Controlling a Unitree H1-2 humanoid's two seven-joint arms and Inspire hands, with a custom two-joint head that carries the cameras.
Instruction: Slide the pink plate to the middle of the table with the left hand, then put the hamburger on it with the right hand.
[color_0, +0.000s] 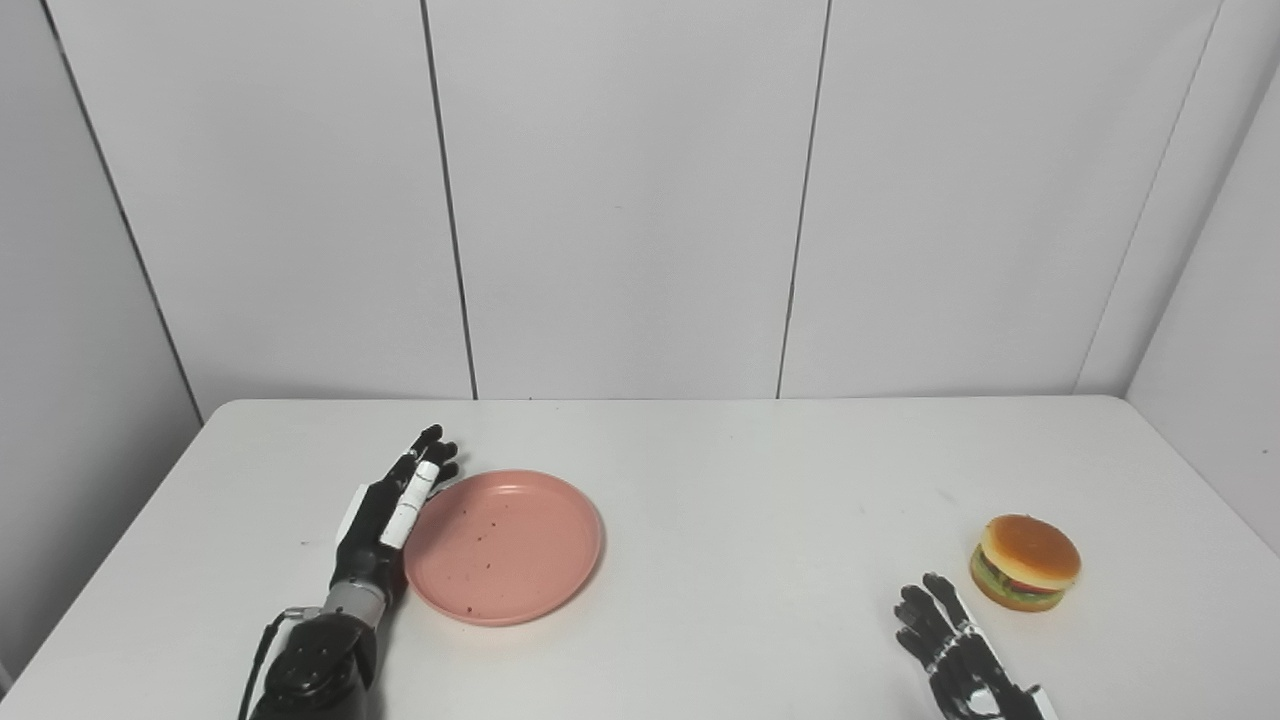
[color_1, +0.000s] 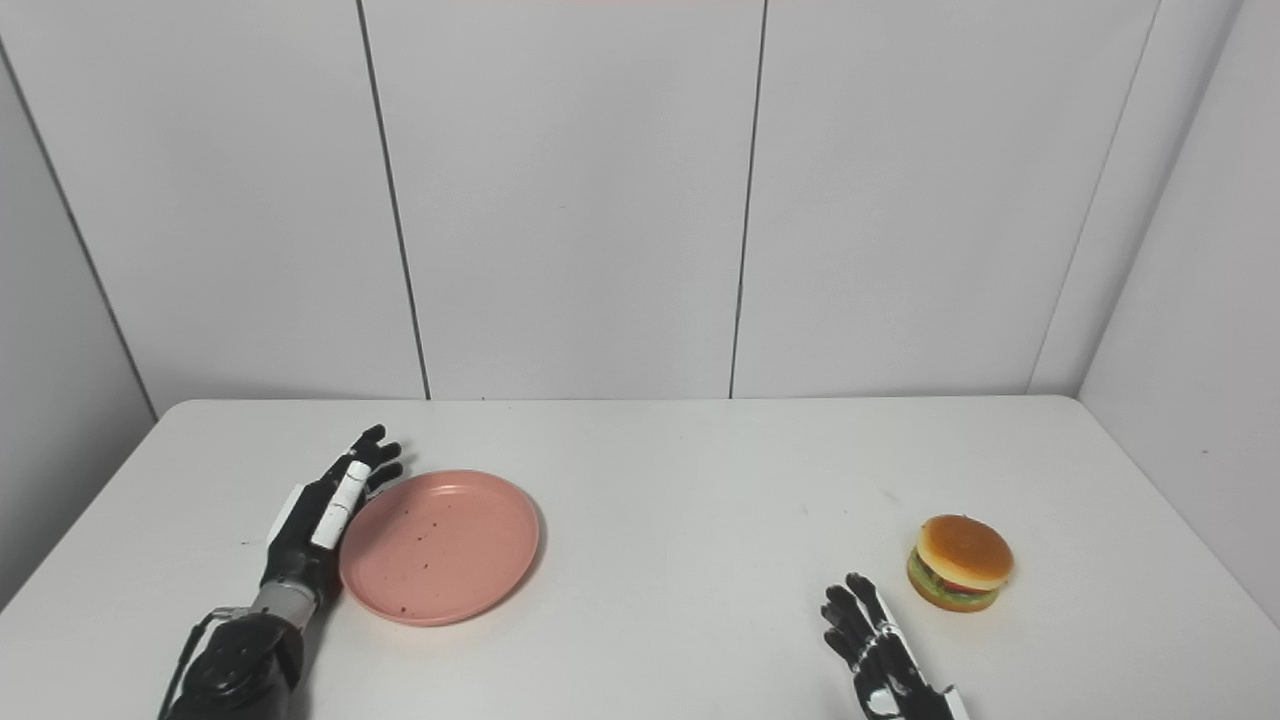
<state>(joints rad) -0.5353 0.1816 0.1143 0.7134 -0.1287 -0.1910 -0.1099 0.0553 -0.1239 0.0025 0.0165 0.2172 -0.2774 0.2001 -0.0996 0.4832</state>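
Note:
A pink plate (color_0: 503, 546) lies flat on the white table (color_0: 720, 470), left of the middle, with small dark specks on it. My left hand (color_0: 392, 515) is open, fingers straight, its edge against the plate's left rim. A toy hamburger (color_0: 1025, 562) sits upright at the right side of the table. My right hand (color_0: 950, 645) is open, fingers spread, near the front edge, a little left of and nearer than the hamburger, not touching it. The same scene shows in the right eye view: plate (color_1: 440, 546), hamburger (color_1: 960, 577).
Grey panel walls stand behind the table and at both sides. The table's far edge meets the back wall. Bare tabletop (color_0: 760, 560) lies between the plate and the hamburger.

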